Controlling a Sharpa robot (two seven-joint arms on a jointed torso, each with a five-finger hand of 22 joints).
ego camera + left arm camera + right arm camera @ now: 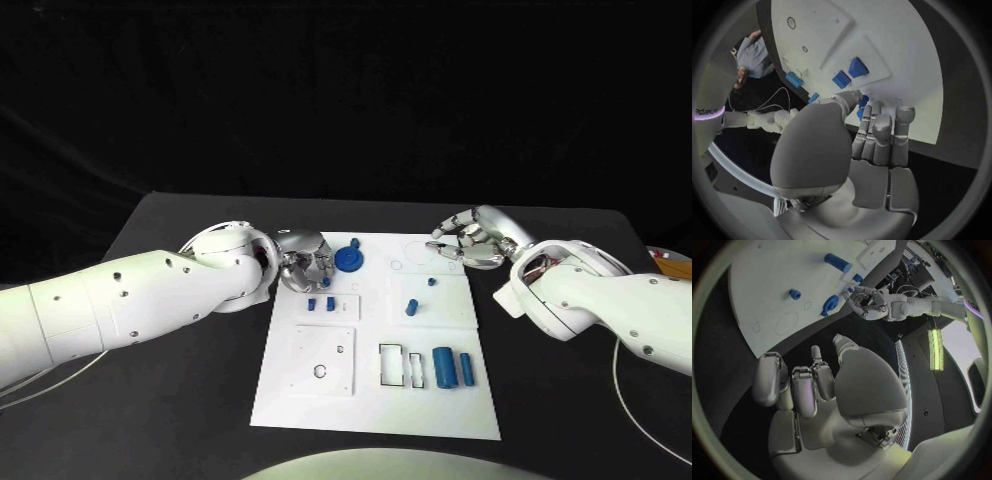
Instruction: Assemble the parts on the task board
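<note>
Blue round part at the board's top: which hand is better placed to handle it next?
Left. The left hand is right beside the round part, fingers by it. The right hand hangs off the board's far corner, holding nothing.

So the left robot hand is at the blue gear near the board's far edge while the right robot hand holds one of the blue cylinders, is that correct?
Not quite: the right robot hand holds nothing. In the right wrist view its fingers are curled above the black table, empty. The two blue cylinders lie on the task board near its front edge, as the head view shows. The left robot hand is indeed at the blue gear.
</note>
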